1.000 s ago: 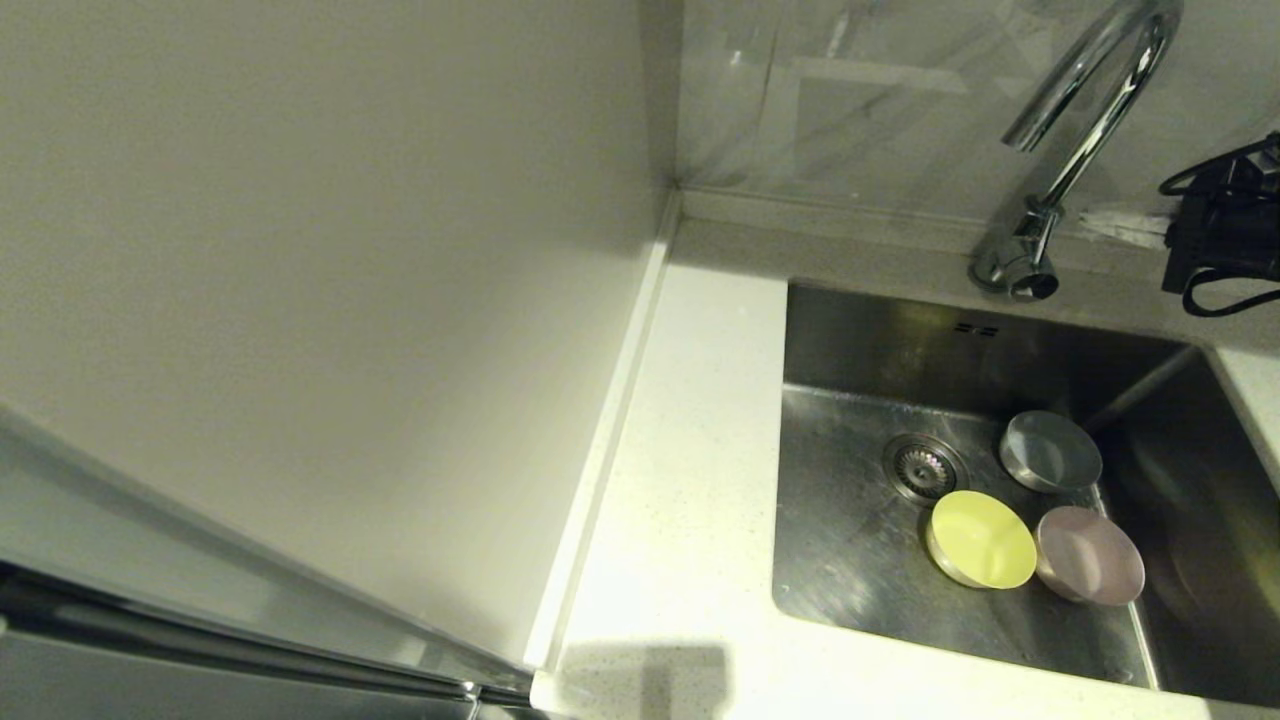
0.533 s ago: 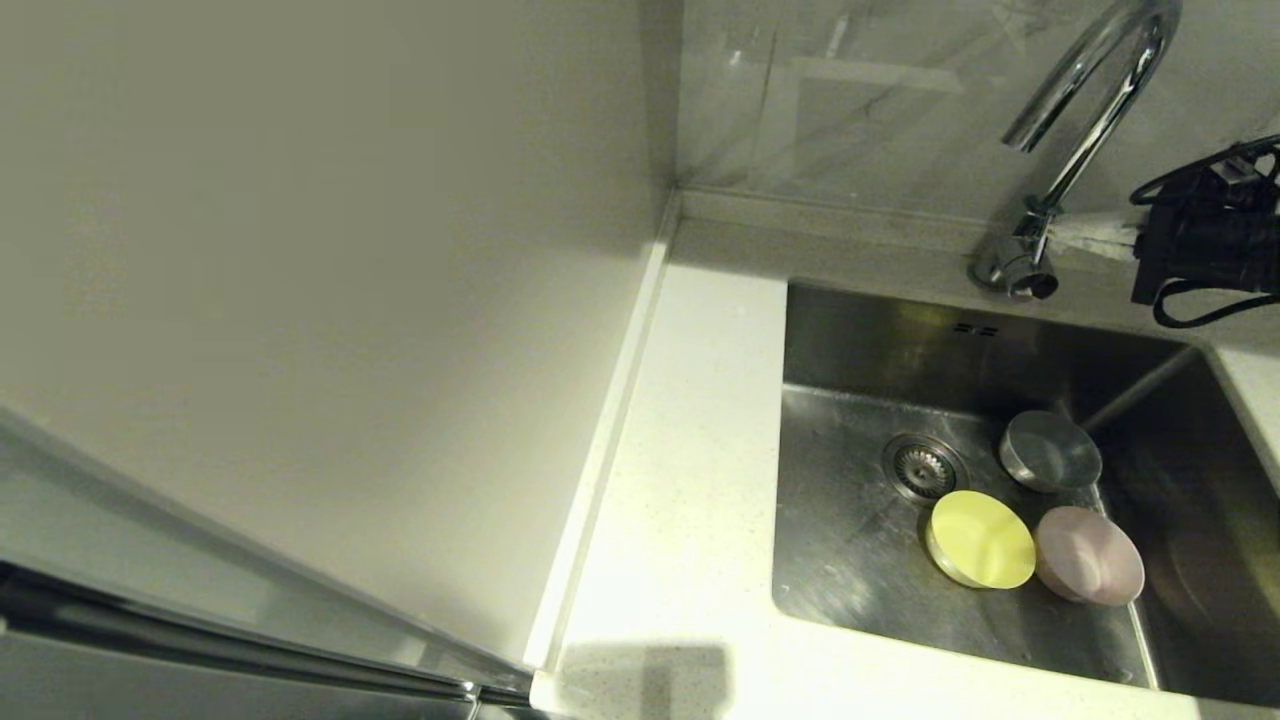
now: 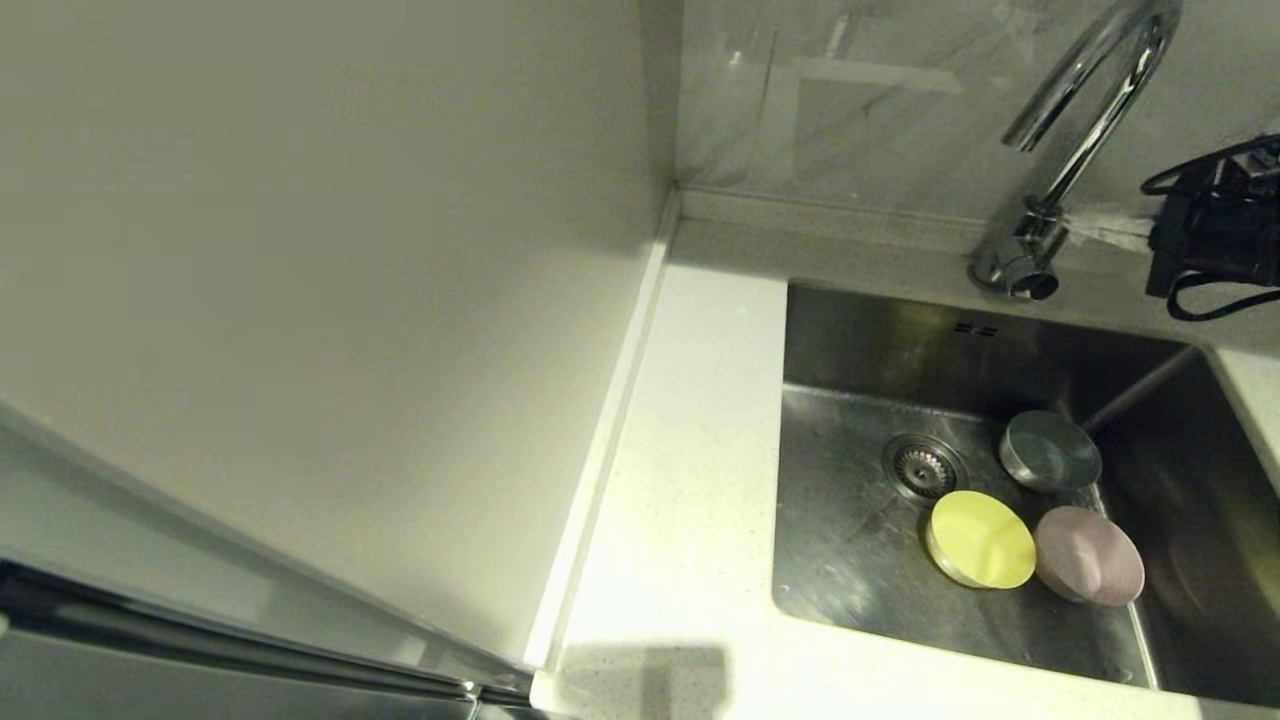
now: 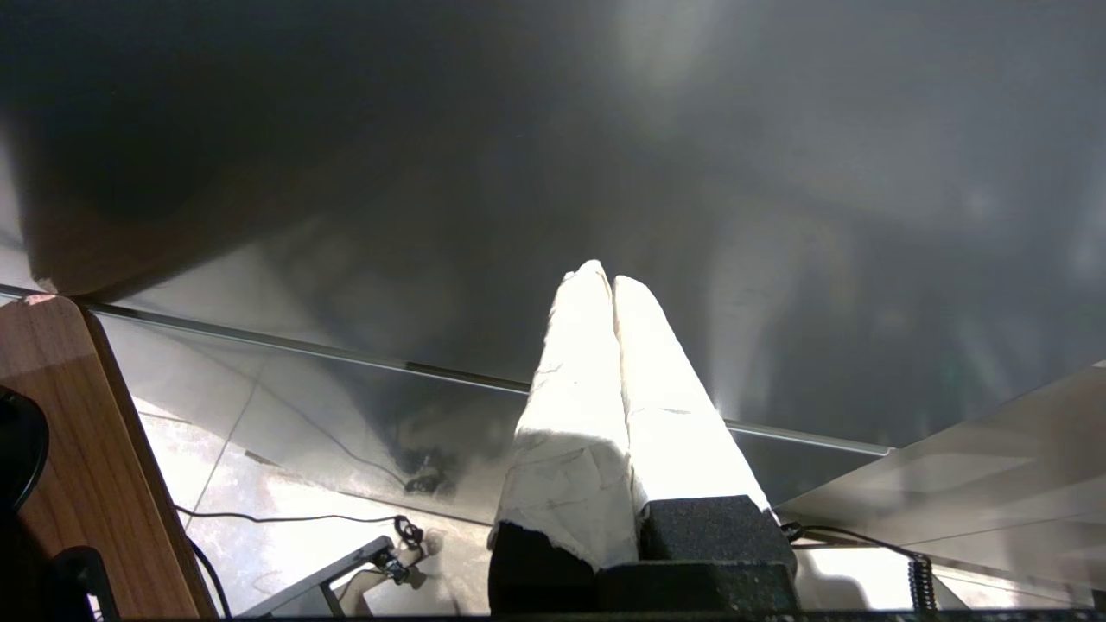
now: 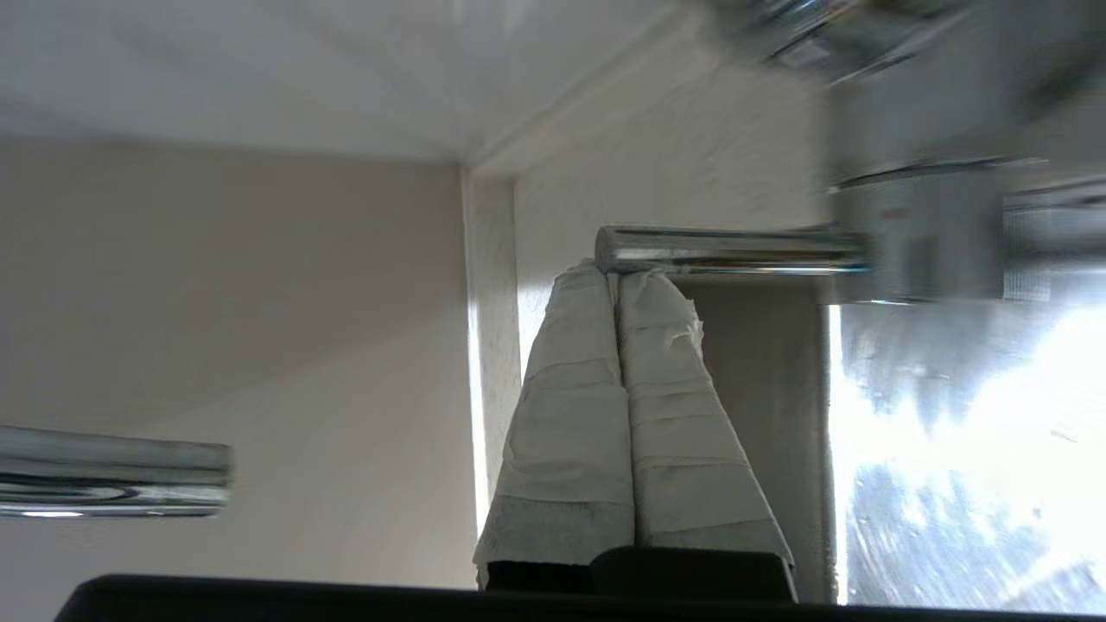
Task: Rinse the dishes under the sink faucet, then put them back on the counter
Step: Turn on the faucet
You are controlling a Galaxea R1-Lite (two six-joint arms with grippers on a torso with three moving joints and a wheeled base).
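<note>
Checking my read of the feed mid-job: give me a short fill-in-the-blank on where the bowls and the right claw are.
1. All three bowls sit in the ____.
2. The bowl nearest the drain strainer is the ____ one.
3. The right claw has its fingers pressed together, with its tips at the faucet's thin ____.
4. The pink bowl lies beside the yellow-green bowl, on the robot's ____ side.

Missing words: sink; yellow-green; lever; right

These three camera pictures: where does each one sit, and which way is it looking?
Head view: high up, looking down at sink, three bowls, faucet; right gripper shows beside the faucet.
Left wrist view: behind the shut left gripper, facing a dark panel, away from the sink.
Right wrist view: behind its shut fingers, tips at the faucet lever.
Shared: head and right wrist both show the faucet.
</note>
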